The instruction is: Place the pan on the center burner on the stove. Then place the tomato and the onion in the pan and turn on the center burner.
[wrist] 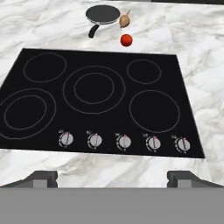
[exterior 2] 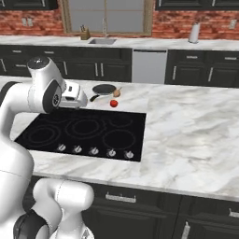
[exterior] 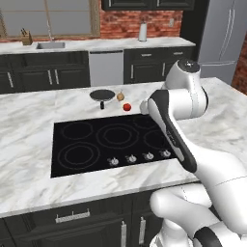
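Two fingertips (wrist: 41,177) spread wide — gripper (wrist: 112,178) holds nothing | above stove (wrist: 100,94) front edge — touching nothing

stove (wrist: 105,94): black glass, smooth | counter (wrist: 192,52): veined marble | tomato (wrist: 126,40): glossy
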Motion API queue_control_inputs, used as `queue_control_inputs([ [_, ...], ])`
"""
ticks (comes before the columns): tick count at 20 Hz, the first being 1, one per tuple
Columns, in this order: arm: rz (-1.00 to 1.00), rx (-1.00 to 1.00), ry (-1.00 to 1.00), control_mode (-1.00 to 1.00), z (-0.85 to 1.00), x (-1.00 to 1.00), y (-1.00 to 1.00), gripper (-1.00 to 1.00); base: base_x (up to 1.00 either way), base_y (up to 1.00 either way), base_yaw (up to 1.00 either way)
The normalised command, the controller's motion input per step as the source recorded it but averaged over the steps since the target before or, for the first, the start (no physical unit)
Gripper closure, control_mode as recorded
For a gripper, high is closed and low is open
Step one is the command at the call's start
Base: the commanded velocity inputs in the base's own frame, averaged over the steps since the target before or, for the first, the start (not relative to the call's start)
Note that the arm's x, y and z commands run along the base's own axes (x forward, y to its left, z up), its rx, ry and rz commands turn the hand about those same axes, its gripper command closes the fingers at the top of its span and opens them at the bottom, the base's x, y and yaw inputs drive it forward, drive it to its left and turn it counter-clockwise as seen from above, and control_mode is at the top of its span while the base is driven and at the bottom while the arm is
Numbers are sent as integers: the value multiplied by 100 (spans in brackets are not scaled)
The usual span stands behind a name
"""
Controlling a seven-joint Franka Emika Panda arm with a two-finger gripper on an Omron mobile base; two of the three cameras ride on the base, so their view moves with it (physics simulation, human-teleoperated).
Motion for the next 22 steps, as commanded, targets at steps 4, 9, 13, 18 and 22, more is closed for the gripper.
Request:
queue_control_inputs([
  [4,0,0,0,100,0,0,0,-100,-23,67,-7],
  [9,0,0,0,100,0,0,0,-100,-30,68,-7],
  [13,0,0,0,100,0,0,0,-100,-48,63,-8],
  [18,0,0,0,100,0,0,0,-100,-49,66,-9],
  [22,0,0,0,100,0,0,0,-100,-33,71,-11],
])
